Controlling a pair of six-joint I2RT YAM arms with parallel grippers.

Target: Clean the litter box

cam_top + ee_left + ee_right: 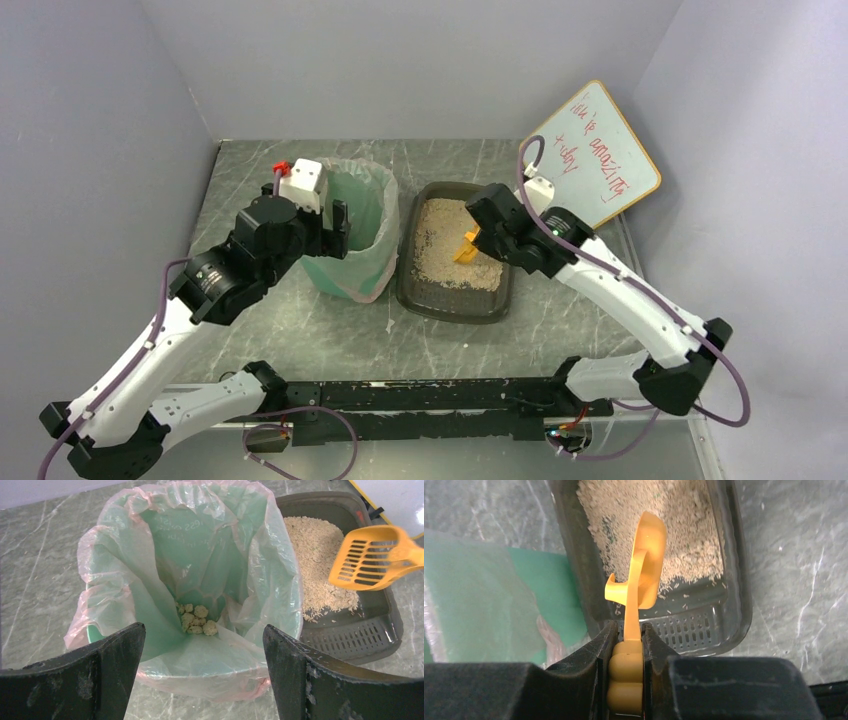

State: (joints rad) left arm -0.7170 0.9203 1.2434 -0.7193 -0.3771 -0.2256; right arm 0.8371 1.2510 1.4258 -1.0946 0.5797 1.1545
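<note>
The dark grey litter box with beige litter lies mid-table, right of the green bin with a clear bag liner. It also shows in the left wrist view and the right wrist view. My right gripper is shut on the handle of the orange slotted scoop, held on edge above the litter; the scoop also shows in the top view and the left wrist view. My left gripper is open and empty, over the left rim of the bin. Several litter clumps lie in the bag.
A whiteboard with red writing leans at the back right. A slotted grey section fills the near end of the box. Grey walls close in the table on three sides. A few litter grains lie on the table near the box.
</note>
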